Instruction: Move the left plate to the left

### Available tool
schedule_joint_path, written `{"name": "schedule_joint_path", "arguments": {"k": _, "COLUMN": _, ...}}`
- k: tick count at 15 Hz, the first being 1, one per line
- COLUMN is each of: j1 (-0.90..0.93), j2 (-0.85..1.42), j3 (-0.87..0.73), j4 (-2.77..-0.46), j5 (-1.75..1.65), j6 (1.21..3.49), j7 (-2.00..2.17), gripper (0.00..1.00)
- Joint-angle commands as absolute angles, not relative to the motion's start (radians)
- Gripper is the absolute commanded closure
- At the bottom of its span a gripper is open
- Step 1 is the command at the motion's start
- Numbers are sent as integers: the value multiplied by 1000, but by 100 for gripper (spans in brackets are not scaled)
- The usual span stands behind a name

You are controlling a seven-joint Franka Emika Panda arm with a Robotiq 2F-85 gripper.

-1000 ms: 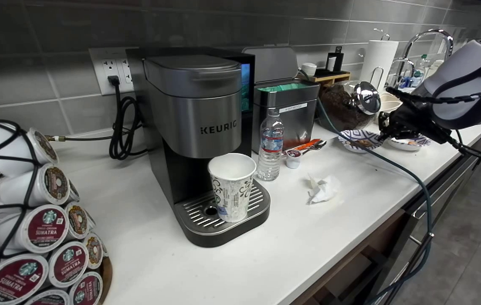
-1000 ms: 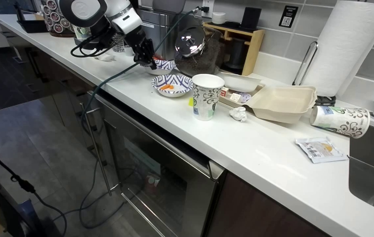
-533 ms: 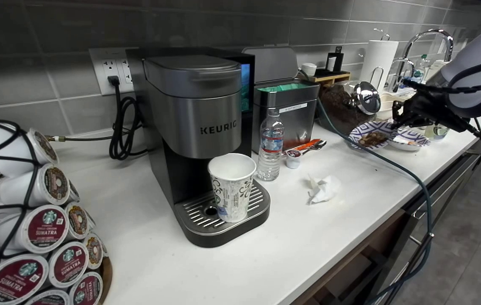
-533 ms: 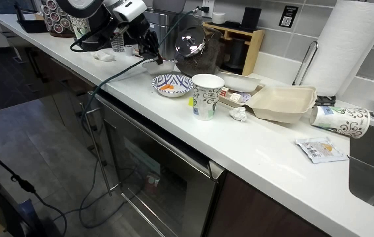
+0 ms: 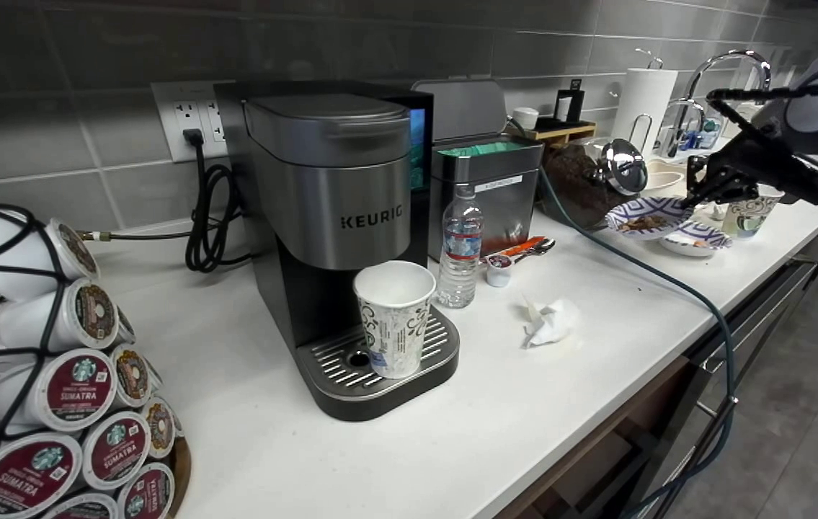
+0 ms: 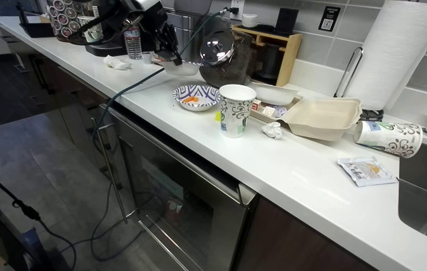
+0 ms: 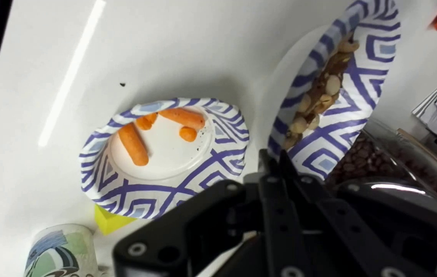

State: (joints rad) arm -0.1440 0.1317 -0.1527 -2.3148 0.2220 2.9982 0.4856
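The left plate, a shallow blue-and-white patterned bowl with brown nuts in it, shows in both exterior views point(image 5: 652, 207) point(image 6: 183, 69). In the wrist view the left plate point(image 7: 357, 111) is tilted. My gripper point(image 7: 273, 154) is shut on its near rim, one fingertip on each side of the rim. In both exterior views the gripper point(image 5: 690, 203) point(image 6: 177, 60) holds the plate a little above the counter. A second patterned plate with orange carrots point(image 7: 172, 157) sits on the counter beside it, also in both exterior views point(image 5: 697, 241) point(image 6: 209, 94).
A teal cable point(image 5: 668, 281) crosses the counter in front of the held plate. A glass jar point(image 6: 224, 69) and a metal bin point(image 5: 488, 209) stand behind. A paper cup point(image 6: 236, 113) and takeout box point(image 6: 322, 120) are beyond the carrot plate. A water bottle point(image 5: 460, 252) and crumpled napkin point(image 5: 553, 324) lie toward the coffee machine.
The gripper and the left plate have moved together and risen off the counter. The carrot plate has stayed in place.
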Motion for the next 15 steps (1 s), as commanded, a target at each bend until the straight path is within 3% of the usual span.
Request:
{"name": "schedule_joint_path", "arguments": {"k": 1, "j1": -243, "j2": 58, "j3": -54, "j4": -2320, "j5": 462, "j6": 2831, "j7": 222, "gripper": 99}}
{"name": "schedule_joint_path", "arguments": {"k": 9, "j1": -281, "j2": -126, "j3": -103, "j4": -2409, "j5": 831, "j6": 2611, "j7": -230, "gripper": 99}}
{"name": "schedule_joint_path", "arguments": {"k": 15, "j1": -149, "j2": -255, "j3": -118, "j4": -2542, "j5": 935, "j6": 2571, "j7": -370, "gripper": 99}}
